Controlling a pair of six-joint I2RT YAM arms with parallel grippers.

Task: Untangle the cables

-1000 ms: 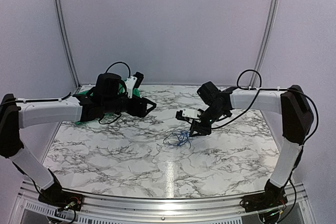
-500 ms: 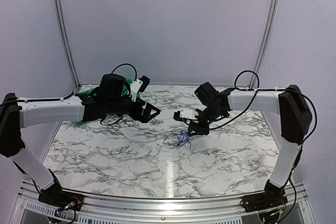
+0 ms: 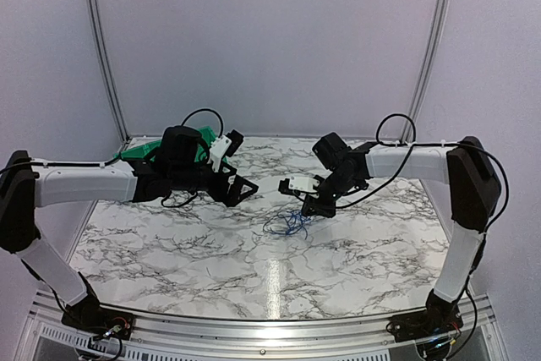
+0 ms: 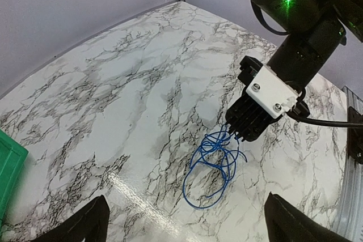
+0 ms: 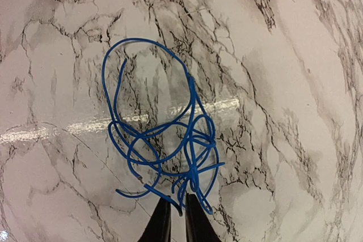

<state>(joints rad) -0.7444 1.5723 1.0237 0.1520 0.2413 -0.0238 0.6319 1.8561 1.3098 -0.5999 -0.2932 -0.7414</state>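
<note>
Now, beginning at the left: the left gripper [image 3: 247, 189] stands wider than one second ago. Its two black fingers [image 4: 91, 222] are spread fully and there is nothing between them. Its arm has also shifted a little toward the middle of the white marble-pattern table [image 3: 169, 243]. Because of this, more of the green plastic tray [image 3: 148, 151] at the table's 10 o'clock corner shows behind it. The gripper hangs above the table at 10 o'clock of the tangle, apart from it, and its wrist camera looks directly at the tangle.

The thin, flexible blue cables [image 4: 212, 165] lie as one loose knot of loops near the middle of the table, in the same place as one second ago. I see only blue strands; black ones I cannot make out. No loop is pulled free yet.

At 1 o'clock of the knot, the right gripper [image 3: 311, 208] is a bit more to the left than before, and its fingers [image 5: 161, 222] have come almost together. They press on the strands at the edge of the knot, with only a thin slit left between them.

I judge that the right side is taking the anchor hold, while the left side, now wide, prepares to come in for a second strand. So the untangling itself is only at its start, and the pull apart is not yet done.
</note>
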